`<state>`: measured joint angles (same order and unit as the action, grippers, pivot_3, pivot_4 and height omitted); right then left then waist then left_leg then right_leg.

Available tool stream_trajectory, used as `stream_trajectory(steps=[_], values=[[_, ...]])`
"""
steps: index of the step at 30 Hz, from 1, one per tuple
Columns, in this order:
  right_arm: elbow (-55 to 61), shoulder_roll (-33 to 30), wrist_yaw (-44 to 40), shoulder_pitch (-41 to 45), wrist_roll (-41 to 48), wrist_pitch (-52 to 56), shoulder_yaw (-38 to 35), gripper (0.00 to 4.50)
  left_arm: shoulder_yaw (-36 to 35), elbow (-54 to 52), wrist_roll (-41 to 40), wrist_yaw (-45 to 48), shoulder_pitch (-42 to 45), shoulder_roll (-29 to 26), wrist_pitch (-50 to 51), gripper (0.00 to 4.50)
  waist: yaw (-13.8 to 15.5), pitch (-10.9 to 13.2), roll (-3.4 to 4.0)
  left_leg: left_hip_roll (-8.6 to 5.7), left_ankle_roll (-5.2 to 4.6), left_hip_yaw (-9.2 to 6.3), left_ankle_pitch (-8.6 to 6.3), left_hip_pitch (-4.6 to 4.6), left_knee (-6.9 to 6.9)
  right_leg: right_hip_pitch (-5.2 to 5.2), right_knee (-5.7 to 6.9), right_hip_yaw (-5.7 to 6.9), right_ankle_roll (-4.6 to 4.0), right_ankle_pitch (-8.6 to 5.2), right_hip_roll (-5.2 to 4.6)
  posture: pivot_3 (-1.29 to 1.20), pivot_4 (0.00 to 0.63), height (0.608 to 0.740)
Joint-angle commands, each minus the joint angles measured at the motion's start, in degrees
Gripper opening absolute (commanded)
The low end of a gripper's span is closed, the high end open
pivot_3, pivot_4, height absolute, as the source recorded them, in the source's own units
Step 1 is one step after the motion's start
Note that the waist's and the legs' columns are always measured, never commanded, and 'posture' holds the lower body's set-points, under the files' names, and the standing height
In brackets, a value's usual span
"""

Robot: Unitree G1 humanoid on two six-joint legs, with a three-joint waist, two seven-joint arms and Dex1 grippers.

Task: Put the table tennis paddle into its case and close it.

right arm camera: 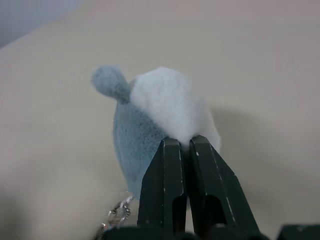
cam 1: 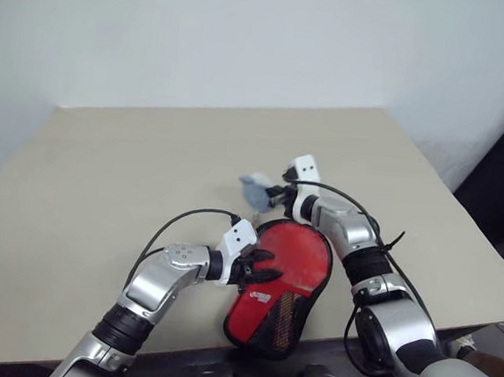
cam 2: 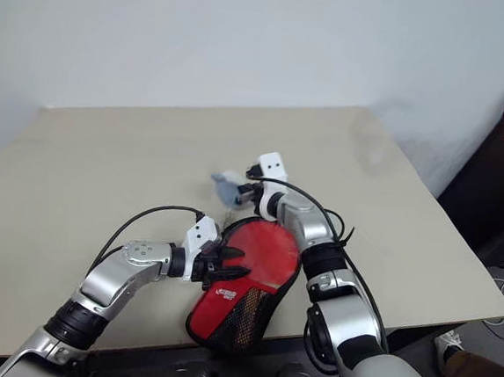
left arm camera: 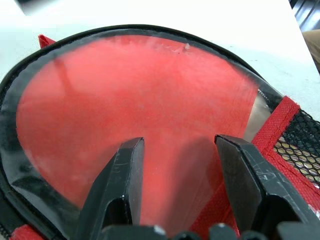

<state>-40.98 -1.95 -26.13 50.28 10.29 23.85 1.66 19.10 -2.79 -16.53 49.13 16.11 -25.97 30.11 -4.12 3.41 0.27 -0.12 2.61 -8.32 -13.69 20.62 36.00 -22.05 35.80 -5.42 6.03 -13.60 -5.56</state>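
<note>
Paddle (left arm camera: pixel 140 105) lies inside the case (cam 1: pixel 269 318) at the table (cam 1: pixel 102 184) edge; left tool (cam 1: pixel 258 268) rests apart on it; right tool (right arm camera: pixel 181 145) pinches the fluffy ball (right arm camera: pixel 150 120). Closing the case remains.

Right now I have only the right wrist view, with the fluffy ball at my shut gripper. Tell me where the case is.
Observer: The case lies on the table near its front edge, rounded end towards the fluffy ball.
Operator: Report the left gripper.
Observer: The left gripper is over the case's red face, jaws open.
Operator: Place the mesh pocket.
Observer: The mesh pocket is at the case's end nearest the table's front edge.
</note>
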Motion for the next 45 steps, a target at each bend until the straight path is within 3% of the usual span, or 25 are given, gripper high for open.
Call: stream_trajectory(steps=[1, 6, 11, 19, 27, 31, 45], values=[[-0.27, -2.59, 4.64, 2.02, -0.06, -3.89, -4.26, 0.02, 1.41, 3.54, 2.61, -1.33, -1.14, -0.31, 3.06, 2.38, -0.01, 0.00, 0.00, 0.00, 0.00, 0.01, 0.00, 0.00, 0.00, 0.01, 0.00, 0.00, 0.00, 0.00, 0.00, 0.00, 0.000, 0.740], [2.58, -6.81, 5.47, -2.04, -1.10, -3.80, -4.94, 0.02, 1.31, 3.60, 2.67, -1.64, -1.16, -0.27, 3.21, 2.38, 0.00, -0.01, 0.03, 0.00, -0.01, 0.00, 0.00, 0.00, 0.00, 0.03, -0.01, -0.01, 0.00, 0.00, 0.00, 0.00, 0.000, 0.740], [14.79, -11.69, 3.81, -10.47, -0.04, 1.09, -5.31, 0.02, 1.31, 3.79, 2.80, -1.73, -1.19, -0.23, 3.10, 2.38, 0.01, -0.03, 0.10, -0.05, -0.01, -0.03, 0.00, 0.00, 0.05, 0.13, -0.05, -0.02, 0.01, -0.01, 0.00, 0.00, 0.000, 0.740], [45.47, -21.03, 0.60, -30.14, 11.32, 16.54, -15.89, 0.02, 1.54, 4.52, 3.02, -1.17, -0.93, -0.63, 3.18, 2.38, 0.30, -0.09, 0.19, -0.05, -0.02, -0.06, 0.00, 0.01, 0.08, 0.20, -0.12, 0.00, 0.03, -0.04, -0.01, 0.00, 0.000, 0.740], [61.16, -27.09, -2.60, -45.72, 20.05, 24.30, -22.50, 0.02, 2.03, 6.13, 3.11, -0.21, 0.01, -0.84, 3.21, 2.38, 1.21, -0.08, 0.16, -0.05, -0.02, 0.02, -0.01, 0.02, 0.13, 0.19, -0.15, -0.02, -0.08, -0.17, -0.02, 0.00, 0.000, 0.740], [71.01, -30.72, -8.39, -55.97, 26.45, 27.56, -22.94, 0.02, 2.36, 6.99, 3.26, 0.34, 0.83, -0.98, 3.34, 2.38, 1.59, -0.07, 0.11, -0.06, -0.01, 0.01, -0.02, 0.06, 0.18, 0.21, -0.17, -0.02, -0.08, -0.21, -0.04, 0.00, 0.000, 0.740], [84.85, -38.16, -16.32, -71.23, 40.35, 29.63, -23.90, 0.02, 2.76, 7.07, 3.20, 0.22, 0.80, -0.67, 4.49, 2.38, 1.47, -0.08, -0.47, -0.04, 0.06, 0.07, -0.07, 0.06, 0.21, 0.13, -0.20, 0.00, -0.07, -0.25, -0.09, 0.00, 0.000, 0.740]])
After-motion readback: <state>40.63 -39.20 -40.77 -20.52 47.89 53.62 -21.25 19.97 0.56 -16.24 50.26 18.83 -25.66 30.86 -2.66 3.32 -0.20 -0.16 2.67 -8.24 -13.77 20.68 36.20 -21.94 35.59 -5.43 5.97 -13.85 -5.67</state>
